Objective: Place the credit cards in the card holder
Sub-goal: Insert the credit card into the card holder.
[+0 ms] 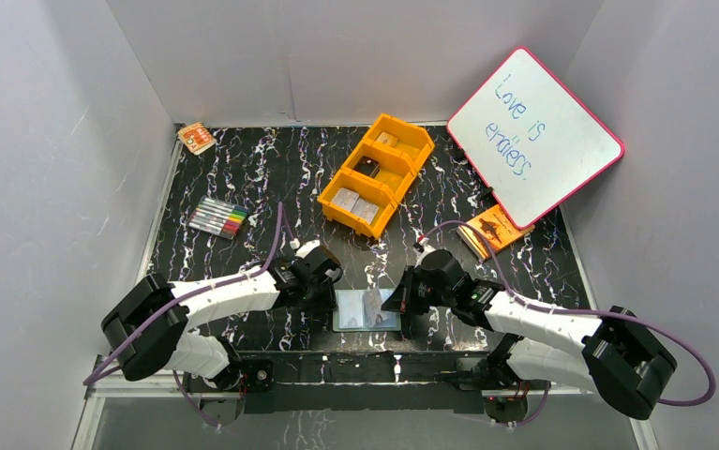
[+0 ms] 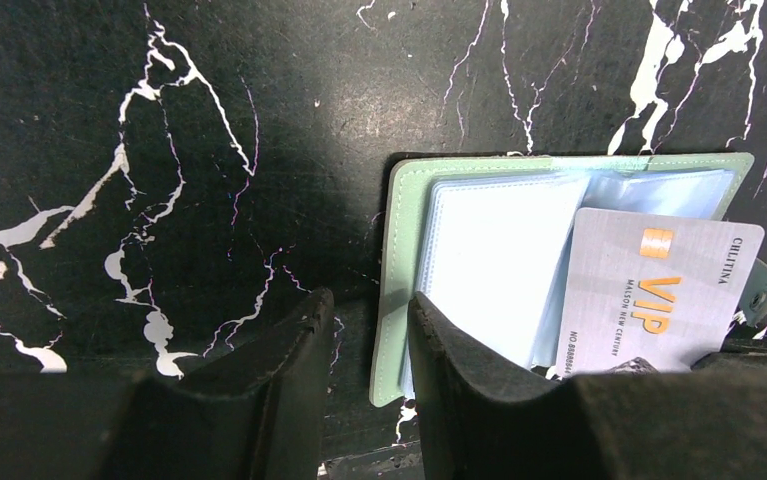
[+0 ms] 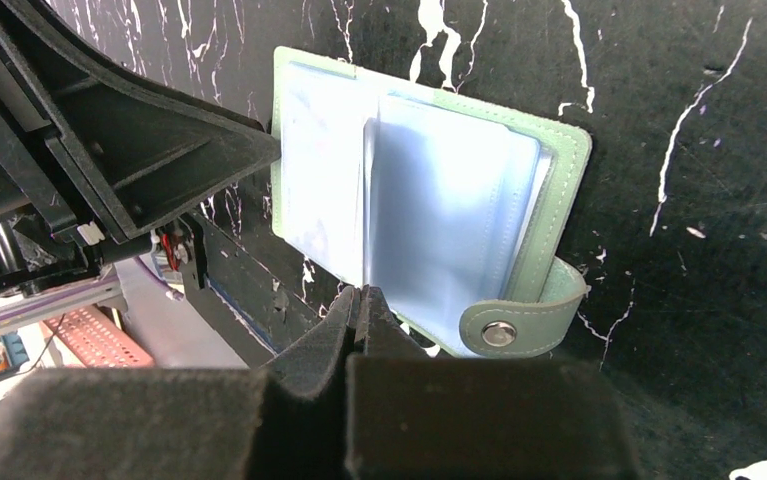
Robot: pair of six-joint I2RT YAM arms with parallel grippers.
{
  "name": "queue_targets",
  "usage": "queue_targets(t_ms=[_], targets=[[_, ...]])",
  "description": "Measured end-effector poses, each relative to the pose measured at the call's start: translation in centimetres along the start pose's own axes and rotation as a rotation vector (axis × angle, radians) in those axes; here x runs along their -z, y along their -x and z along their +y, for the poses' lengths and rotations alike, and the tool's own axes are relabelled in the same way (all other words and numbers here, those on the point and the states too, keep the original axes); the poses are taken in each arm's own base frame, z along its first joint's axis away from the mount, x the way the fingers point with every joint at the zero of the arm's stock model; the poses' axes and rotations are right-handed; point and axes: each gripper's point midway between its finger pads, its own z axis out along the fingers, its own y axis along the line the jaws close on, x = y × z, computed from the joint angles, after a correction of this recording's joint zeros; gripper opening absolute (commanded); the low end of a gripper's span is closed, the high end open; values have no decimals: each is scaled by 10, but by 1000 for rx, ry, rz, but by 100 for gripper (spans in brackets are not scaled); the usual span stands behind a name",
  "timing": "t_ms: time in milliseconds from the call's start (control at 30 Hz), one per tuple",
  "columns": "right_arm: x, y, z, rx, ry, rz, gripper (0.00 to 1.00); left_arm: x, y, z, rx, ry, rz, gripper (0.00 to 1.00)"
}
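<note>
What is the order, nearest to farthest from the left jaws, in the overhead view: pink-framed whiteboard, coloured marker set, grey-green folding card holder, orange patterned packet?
1. grey-green folding card holder, just right, near edge
2. coloured marker set, left, mid-table
3. orange patterned packet, far-left corner
4. pink-framed whiteboard, far right

Two pincers are showing here, a left pincer (image 2: 367,340) and a right pincer (image 3: 359,300). Between them one card holder (image 2: 396,250) is lying open with one silver card (image 2: 659,290) over it. Beyond them one orange tray (image 1: 416,136) is holding four cards (image 1: 346,199), while one whiteboard (image 1: 535,136), one marker set (image 1: 217,217) and two orange packets (image 1: 196,138) (image 1: 494,230) are sitting farther out.
</note>
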Motion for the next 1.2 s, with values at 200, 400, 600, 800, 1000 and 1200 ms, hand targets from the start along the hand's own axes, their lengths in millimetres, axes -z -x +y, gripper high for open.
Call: queue_targets(t_ms=[200,400,600,800,1000,1200], targets=[[0,-3,3,-2,16,18,0,0,0,0,0,0,-1,31],[-4,-7,2,-7,17,43,0,-1,-1,1,0,3,2,31],[-7,-6,3,-19,23,43,0,-1,-1,0,0,3,5,31],[-8,-9,-3,-38,19,35,0,-2,-1,0,0,1,5,30],[-14,-11,-8,-66,16,33,0,-3,-1,-3,1,-10,6,29],[-19,-7,-6,-103,22,21,0,-4,-1,-6,5,-27,8,28]])
